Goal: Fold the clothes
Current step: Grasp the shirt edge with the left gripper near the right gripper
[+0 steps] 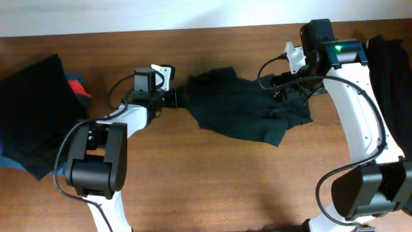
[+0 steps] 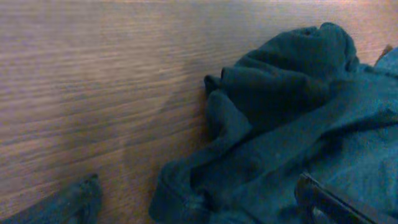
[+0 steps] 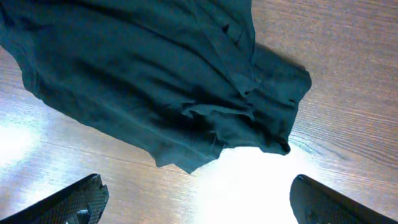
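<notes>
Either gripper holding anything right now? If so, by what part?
Nothing is held. The left gripper and right gripper stand open; the black shirt lies loose on the table, not pinched by either.

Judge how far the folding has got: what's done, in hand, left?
Done: nothing visible; the shirt lies crumpled on the table. In hand: both grippers open, left gripper at its left end, right gripper above its right end, neither holding it. Left: spread and fold it.

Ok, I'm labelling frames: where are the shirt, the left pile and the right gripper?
shirt (image 1: 244,109), overhead view, middle of the crumpled fabric.
left pile (image 1: 32,116), overhead view, its black top layer.
right gripper (image 3: 198,200), right wrist view, midway between its open fingertips.
</notes>
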### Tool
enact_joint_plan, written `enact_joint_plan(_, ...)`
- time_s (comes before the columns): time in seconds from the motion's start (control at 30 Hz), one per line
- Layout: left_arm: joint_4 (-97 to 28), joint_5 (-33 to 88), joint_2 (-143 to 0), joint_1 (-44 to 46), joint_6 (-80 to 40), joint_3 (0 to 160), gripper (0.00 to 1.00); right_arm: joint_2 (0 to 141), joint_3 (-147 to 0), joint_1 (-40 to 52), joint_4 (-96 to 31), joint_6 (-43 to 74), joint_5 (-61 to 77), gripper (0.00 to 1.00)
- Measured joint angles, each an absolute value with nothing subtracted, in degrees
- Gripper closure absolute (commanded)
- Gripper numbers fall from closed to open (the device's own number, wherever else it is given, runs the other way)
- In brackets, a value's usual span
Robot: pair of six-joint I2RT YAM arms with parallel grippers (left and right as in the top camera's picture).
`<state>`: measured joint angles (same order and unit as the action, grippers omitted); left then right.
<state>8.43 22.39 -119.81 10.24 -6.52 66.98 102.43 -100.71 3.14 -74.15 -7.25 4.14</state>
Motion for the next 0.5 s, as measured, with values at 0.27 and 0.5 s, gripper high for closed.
enact_joint_plan(0.27,8.32,22.55,-121.14,12.6,-7.05,67.46,1.0,102.43,-100.71,3.14,-74.15,-7.07,4.14,0.01)
enact_joint_plan(0.5,7.35,22.52,-121.32,12.67,-7.16,67.44,1.0,102.43,-100.71,3.14,-74.15,-7.09,4.14,0.0)
